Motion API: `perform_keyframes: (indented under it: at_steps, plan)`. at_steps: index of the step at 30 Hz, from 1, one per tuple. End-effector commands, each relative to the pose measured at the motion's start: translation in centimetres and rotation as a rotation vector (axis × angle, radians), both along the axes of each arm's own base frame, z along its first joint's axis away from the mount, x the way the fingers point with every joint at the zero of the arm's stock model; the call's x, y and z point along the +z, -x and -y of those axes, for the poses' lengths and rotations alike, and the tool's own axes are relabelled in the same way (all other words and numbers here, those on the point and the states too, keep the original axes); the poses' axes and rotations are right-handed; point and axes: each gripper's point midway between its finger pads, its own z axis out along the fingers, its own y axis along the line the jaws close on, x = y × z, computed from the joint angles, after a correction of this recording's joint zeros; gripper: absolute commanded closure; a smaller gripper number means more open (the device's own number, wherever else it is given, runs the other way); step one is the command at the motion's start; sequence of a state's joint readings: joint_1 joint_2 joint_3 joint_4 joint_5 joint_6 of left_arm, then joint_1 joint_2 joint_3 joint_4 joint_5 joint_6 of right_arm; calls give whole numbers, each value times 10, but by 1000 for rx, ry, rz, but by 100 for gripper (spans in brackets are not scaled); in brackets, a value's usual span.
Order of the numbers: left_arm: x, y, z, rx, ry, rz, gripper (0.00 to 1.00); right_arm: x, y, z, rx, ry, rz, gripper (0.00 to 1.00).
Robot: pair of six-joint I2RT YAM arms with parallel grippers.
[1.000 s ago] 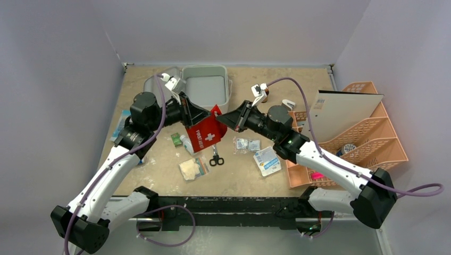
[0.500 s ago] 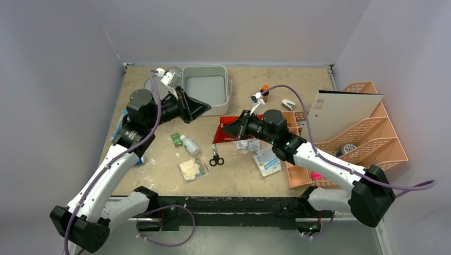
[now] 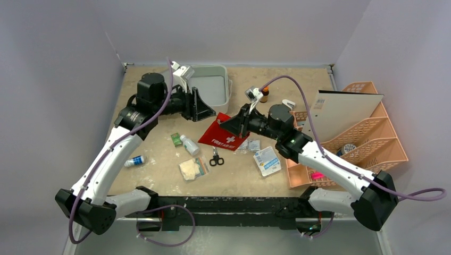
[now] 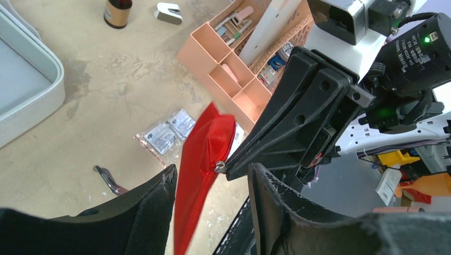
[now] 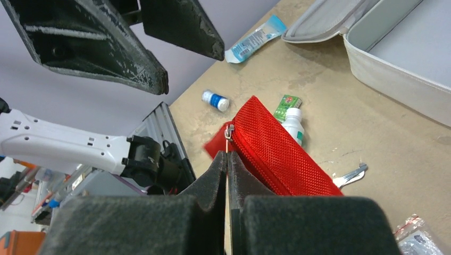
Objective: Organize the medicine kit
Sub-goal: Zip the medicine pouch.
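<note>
From above, my left end effector (image 3: pixel 205 109) stands released just beside the open medicine kit (image 3: pixel 208 89), which sits at the far side of the counter (image 3: pixel 298 85). My right end effector (image 3: pixel 226 123) is clenched on one corner of the red pouch (image 3: pixel 219 137), in front of the kit.

In my left wrist view, my jaws stand apart and hold nothing. The pouch hangs beyond them from the right tip.

In my right wrist view, my jaws pinch the zipper pull (image 5: pixel 228 133) of the pouch. The kit lies behind it, with the lid open.
</note>
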State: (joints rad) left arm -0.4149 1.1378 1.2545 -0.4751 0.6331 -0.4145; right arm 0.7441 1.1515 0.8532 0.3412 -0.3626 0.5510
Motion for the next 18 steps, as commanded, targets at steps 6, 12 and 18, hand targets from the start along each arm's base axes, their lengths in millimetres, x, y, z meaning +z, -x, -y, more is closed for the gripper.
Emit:
perform_keyframes:
  at_steps: [6, 12, 18]
  plan:
    - [-11, -7, 15, -80, -9, -104, 45, 33, 2, -10, 76, -54, 130, 100]
    - [-23, -11, 22, -111, 7, -137, 45, 33, 2, -14, 96, -53, 127, 100]
    - [-31, -6, 27, -149, 20, -215, 46, 31, 2, -13, 94, -40, 130, 100]
